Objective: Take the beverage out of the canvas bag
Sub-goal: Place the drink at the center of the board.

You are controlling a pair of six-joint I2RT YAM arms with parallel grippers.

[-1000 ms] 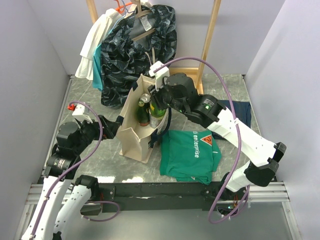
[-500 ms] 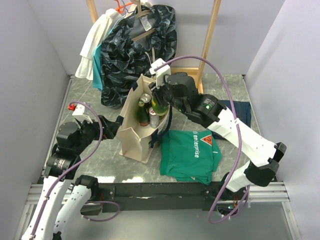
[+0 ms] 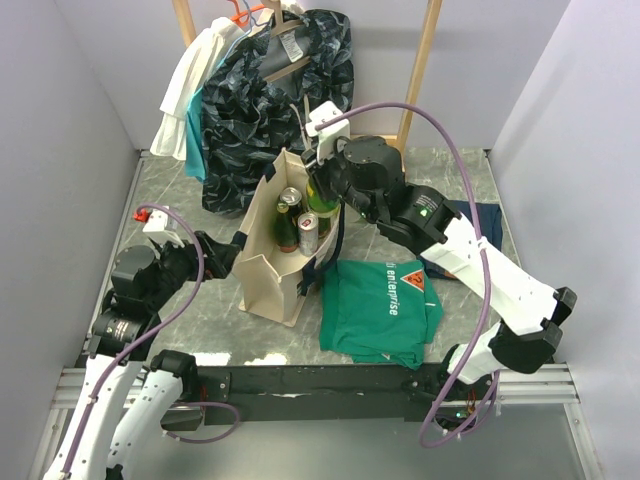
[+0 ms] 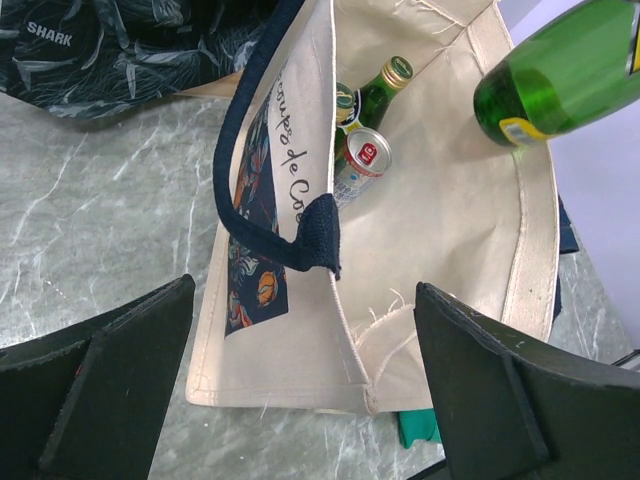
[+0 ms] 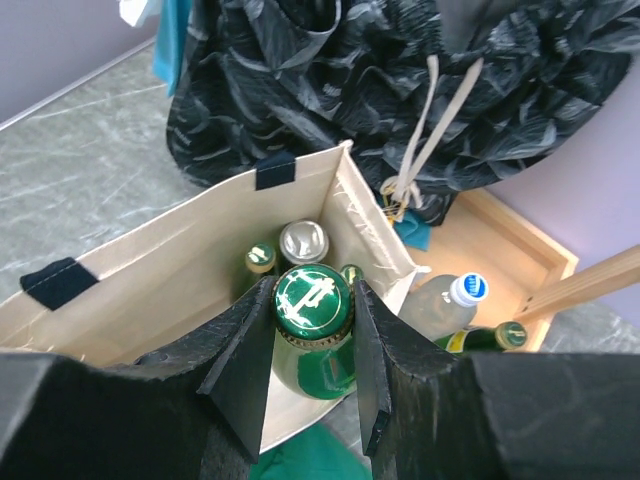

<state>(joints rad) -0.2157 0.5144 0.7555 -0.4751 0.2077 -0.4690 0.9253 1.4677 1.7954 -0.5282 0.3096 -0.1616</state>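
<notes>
The cream canvas bag (image 3: 268, 262) with navy straps stands upright mid-table, its mouth open. My right gripper (image 3: 323, 180) is shut on the capped neck of a green glass bottle (image 3: 319, 203), the beverage, which hangs over the bag's mouth at its far right corner. In the right wrist view the fingers (image 5: 248, 345) clamp the green cap (image 5: 313, 299). Inside the bag stand two cans (image 5: 303, 240) and two more capped bottles (image 5: 261, 257). My left gripper (image 4: 305, 400) stays open at the bag's (image 4: 450, 230) left side near its rim, holding nothing, with the lifted bottle (image 4: 565, 75) above.
A green T-shirt (image 3: 382, 305) lies right of the bag. A dark patterned garment (image 3: 275, 90) and a white one (image 3: 190, 90) hang on a wooden rack (image 3: 420, 70) behind. A clear blue-capped bottle (image 5: 447, 300) and another green bottle (image 5: 495, 337) stand in front of the rack's base.
My right gripper has risen and shifted slightly back with the green bottle, lifting it higher out of the bag. The left arm has not moved.
</notes>
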